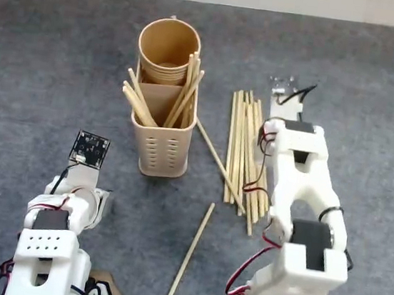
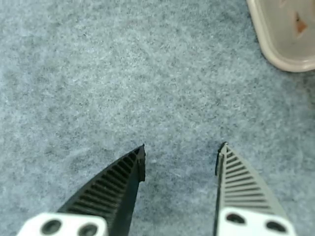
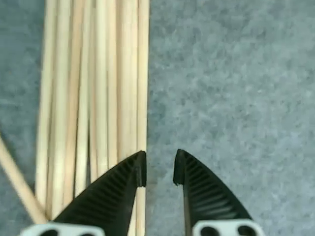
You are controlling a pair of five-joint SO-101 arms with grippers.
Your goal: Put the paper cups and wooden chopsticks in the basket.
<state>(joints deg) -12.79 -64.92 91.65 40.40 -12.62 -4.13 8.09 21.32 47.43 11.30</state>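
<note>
High view: paper cups (image 1: 168, 50) sit stacked in the basket (image 1: 161, 150) with a few sticks, while the loose chopsticks (image 1: 243, 150) lie beside the right arm (image 1: 300, 182). Left wrist: left gripper (image 2: 181, 152) hangs parted over bare carpet (image 2: 123, 73), holding nothing, near the basket's corner. Right wrist: right gripper (image 3: 158, 164), jaws slightly apart, lines up on the pile's outermost stick, likely for a pick.

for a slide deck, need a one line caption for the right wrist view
Right hand, slightly open, poised at the edge of a row of wooden chopsticks lying on grey carpet.
</note>
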